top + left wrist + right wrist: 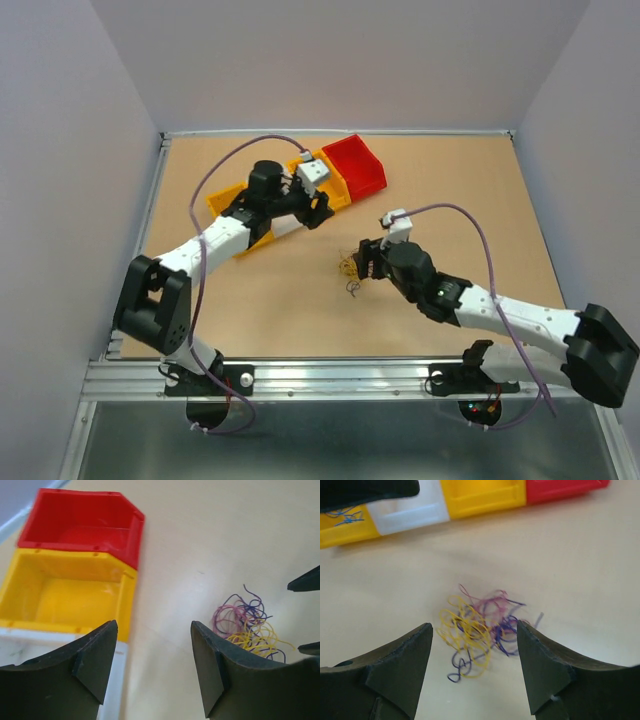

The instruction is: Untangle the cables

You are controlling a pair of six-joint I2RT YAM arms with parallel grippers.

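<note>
- The cables [480, 630] lie on the desk [250, 310] as a loose clump of hair-thin, curly wires. They are just ahead of the right gripper [474, 645] and in line with the gap between its fingers.
- The clump has no clear heading. From the right wrist it spreads slightly wider across the gap than along it, and one dark loop strays back toward the gripper.
- By colour, yellow coils sit toward that gripper's left finger, pink ones lie farther ahead in the middle, and dark blue-purple strands sit toward its right finger.
- The right gripper has its jaws wide apart, holding nothing. Its fingers are matt black wedges.
- The left gripper [153, 627] is also spread apart and grips nothing. The cables lie ahead of it, off to its right, past its right finger.
- Ahead and to the left of the left gripper, glossy plastic bins stand in a touching row: a red bin [132, 535] farthest, then a yellow bin [125, 595], then a white bin [117, 680] nearest.
- From the right wrist, a second yellow bin [345, 527] beyond the white one holds thin blue wire [345, 514].
- The desk is smooth, pale tan board.
</note>
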